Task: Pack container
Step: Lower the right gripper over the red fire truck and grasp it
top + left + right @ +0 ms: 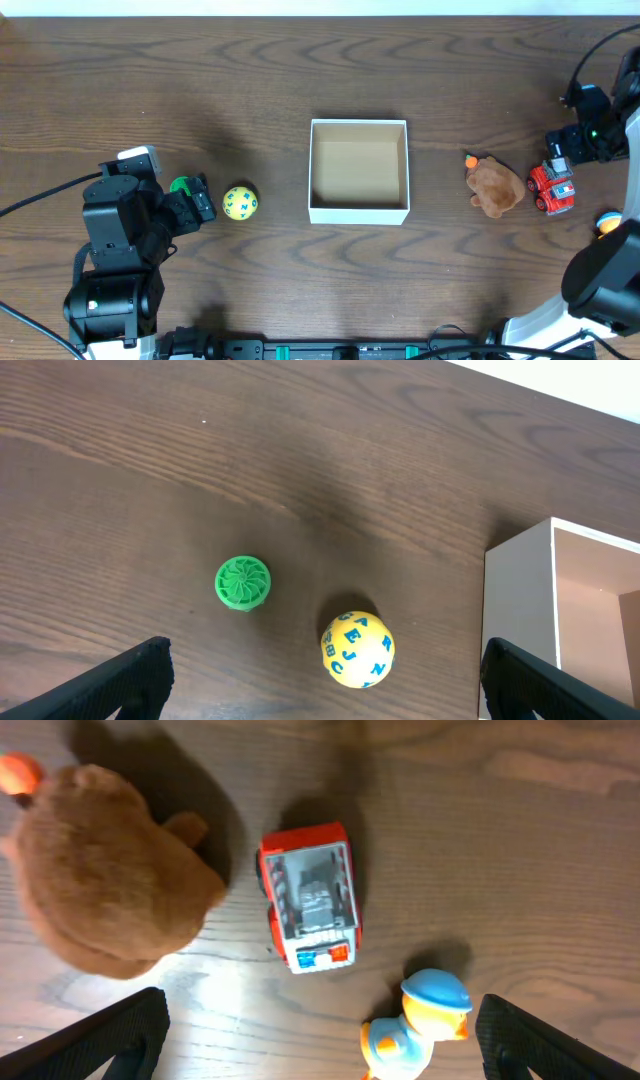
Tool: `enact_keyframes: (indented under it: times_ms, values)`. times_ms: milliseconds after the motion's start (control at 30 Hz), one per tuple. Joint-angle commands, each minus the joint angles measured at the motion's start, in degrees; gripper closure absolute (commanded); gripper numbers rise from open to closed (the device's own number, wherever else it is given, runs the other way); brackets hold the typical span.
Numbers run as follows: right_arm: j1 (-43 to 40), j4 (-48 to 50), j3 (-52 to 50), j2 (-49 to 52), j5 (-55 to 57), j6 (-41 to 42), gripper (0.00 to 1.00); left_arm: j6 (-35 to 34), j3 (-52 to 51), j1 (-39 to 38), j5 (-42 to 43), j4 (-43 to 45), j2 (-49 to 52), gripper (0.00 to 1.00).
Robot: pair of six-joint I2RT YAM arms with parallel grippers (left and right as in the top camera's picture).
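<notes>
Both wide apart, left claw (325, 665) and right claw (320, 1020), square low-walled cardboard container (359, 213), fuzzy brown plush (100, 880), lettered ball (357, 649).

Light in the overhead view is soft and even. The bench (200, 80) carries only faint shadows, and a thin strip along the top edge is washed out to white. In the left wrist view the yellow ball (357, 650) looks sharp, and so do the dark fingers (120, 685). In the right wrist view a pale glare lies on the wood beside the fire truck (310, 900), and that picture is slightly soft.
</notes>
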Motion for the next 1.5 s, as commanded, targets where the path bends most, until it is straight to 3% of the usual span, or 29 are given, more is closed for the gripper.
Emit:
enact_keyframes:
  times_ms: [0,433,900,1167,1367,1467]
  values:
    - [-0.7,1.2,-0.2,1.4,-1.4,0.5,0.01,0.5,1.2,-0.2,-0.4,0.1,0.0,0.02]
    - [-0.8,17.7,-17.7,2.3,-1.3,0.5,0.01,0.5,1.2,-0.2,-0.4,0.3,0.1,0.02]
    - [-1.0,28.2,-25.7,2.3,-3.7,1.7,0.01,0.5,1.2,-0.2,-0.4,0.3,0.1,0.02]
    - [-1.0,28.8,-25.7,2.3,-3.7,3.6,0.20,0.5,1.2,-0.2,-0.4,0.3,0.1,0.02]
    - [-1.0,28.9,-25.7,2.3,-3.7,4.3,0.25,0.5,1.2,-0.2,-0.4,0.3,0.1,0.02]
    - [-1.0,28.9,-25.7,2.3,-3.7,4.5,0.33,0.5,1.2,-0.2,-0.4,0.3,0.1,0.02]
